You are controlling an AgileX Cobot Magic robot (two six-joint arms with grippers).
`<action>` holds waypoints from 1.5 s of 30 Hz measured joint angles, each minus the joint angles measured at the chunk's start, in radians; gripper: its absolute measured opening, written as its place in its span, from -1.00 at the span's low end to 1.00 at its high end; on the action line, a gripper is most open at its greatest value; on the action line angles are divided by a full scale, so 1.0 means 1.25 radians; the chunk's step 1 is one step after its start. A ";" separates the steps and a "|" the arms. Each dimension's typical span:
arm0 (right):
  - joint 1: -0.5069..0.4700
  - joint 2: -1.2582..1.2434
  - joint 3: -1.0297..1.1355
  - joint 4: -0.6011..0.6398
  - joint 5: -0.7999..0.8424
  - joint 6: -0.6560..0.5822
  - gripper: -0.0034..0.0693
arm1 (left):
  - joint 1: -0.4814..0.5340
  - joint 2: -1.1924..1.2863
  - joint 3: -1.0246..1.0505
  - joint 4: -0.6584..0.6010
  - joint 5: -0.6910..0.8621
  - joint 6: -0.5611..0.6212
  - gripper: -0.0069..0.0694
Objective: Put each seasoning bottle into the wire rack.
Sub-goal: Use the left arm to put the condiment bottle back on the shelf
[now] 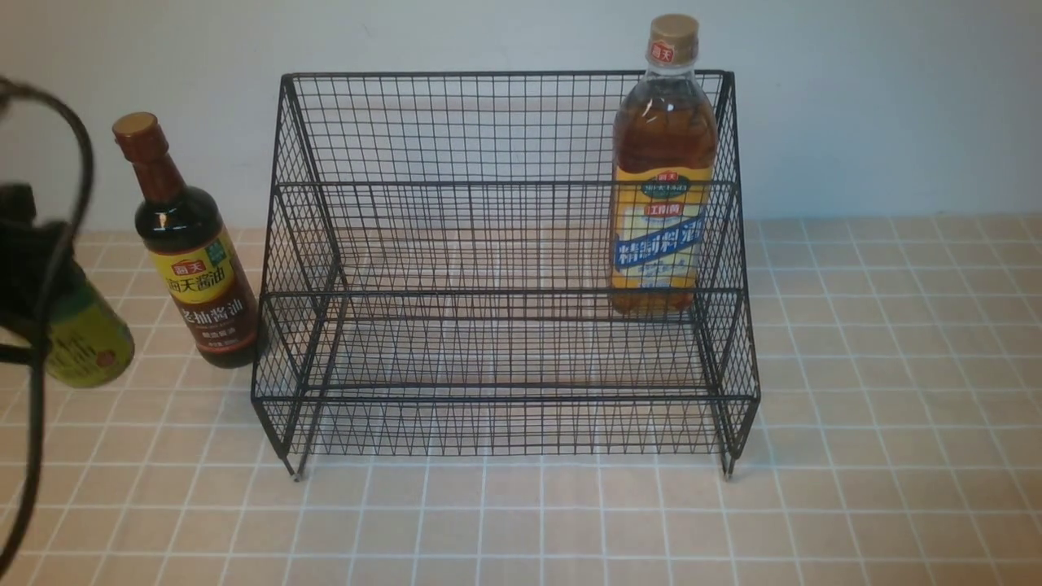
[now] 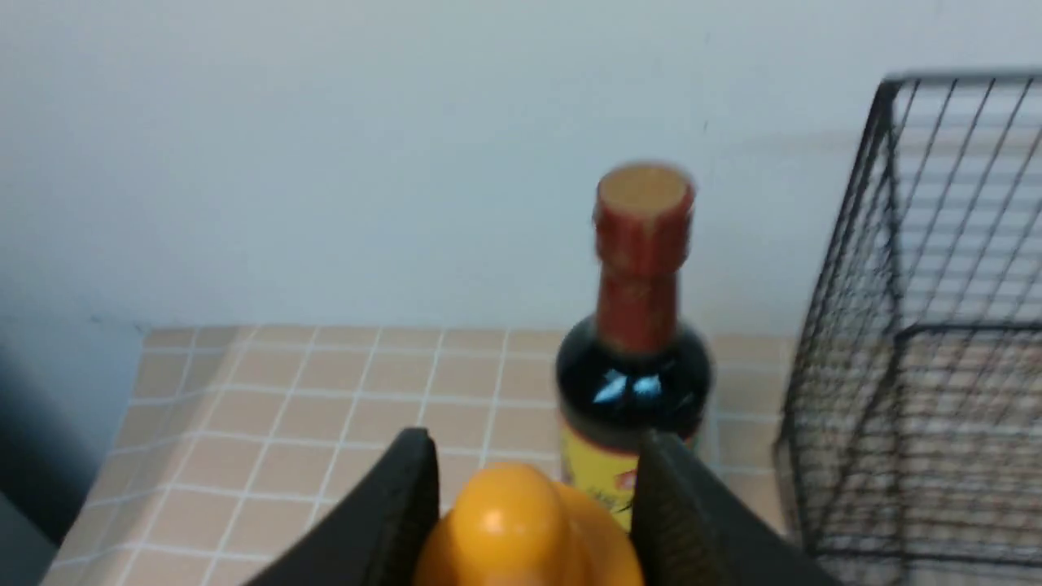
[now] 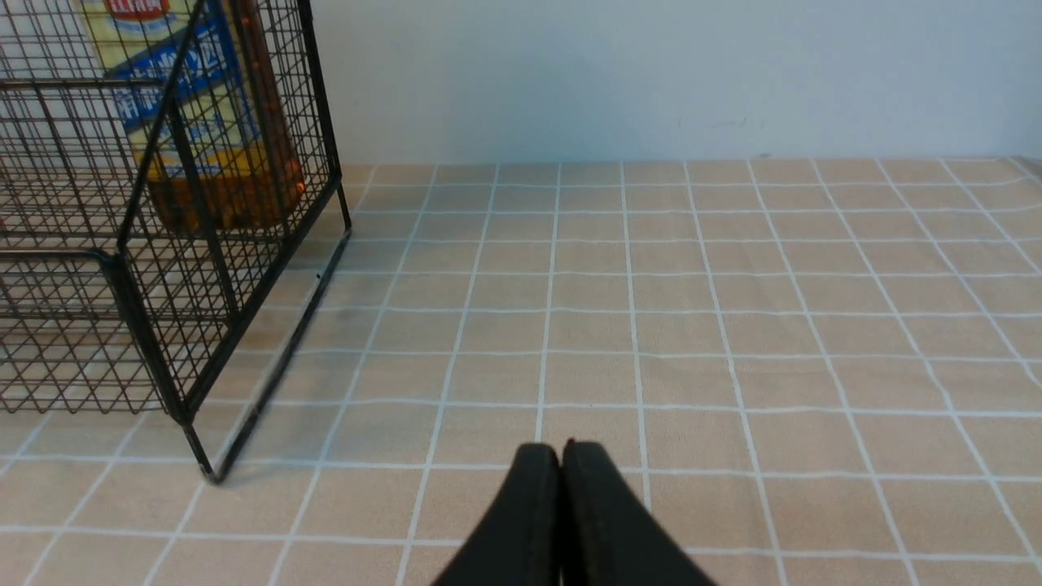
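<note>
Front cam: on the robot's side between the arms, raised, pitched slightly down, facing the pale wall (image 1: 895, 106). Mid-range; the large black two-tier wire-mesh rack (image 1: 505, 268) sits centre frame on the beige tiled tabletop (image 1: 895, 407).
Left wrist cam: right behind the left gripper (image 2: 537, 446), looks past the small green-yellow bottle with a yellow nozzle cap (image 2: 521, 529) toward the wall; very close. Shares with front: the tall dark soy bottle with a brown cap (image 2: 635, 366), rack's left side.
Right wrist cam: low over the tiles, behind the right gripper (image 3: 562, 456), facing the wall. Shares with front: rack's right end, the large amber bottle with a yellow-blue label (image 3: 220, 191).
</note>
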 joint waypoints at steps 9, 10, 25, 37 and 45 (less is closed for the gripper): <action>0.000 0.000 0.000 0.000 0.000 0.000 -0.94 | -0.222 0.019 -0.022 -0.003 0.009 -0.011 -0.09; 0.000 0.000 0.000 0.000 0.000 0.000 -0.94 | -0.238 0.032 -0.022 -0.003 -0.002 -0.011 -0.09; 0.000 0.000 0.000 0.000 0.000 0.000 -0.94 | -0.274 0.241 -0.022 -0.001 -0.182 -0.013 -0.09; 0.000 0.000 0.000 0.000 0.000 0.000 -0.94 | -0.275 0.356 -0.029 0.000 -0.170 -0.010 -0.09; 0.000 0.000 0.000 0.000 0.000 0.000 -0.94 | -0.275 0.358 -0.031 0.001 -0.167 -0.010 0.13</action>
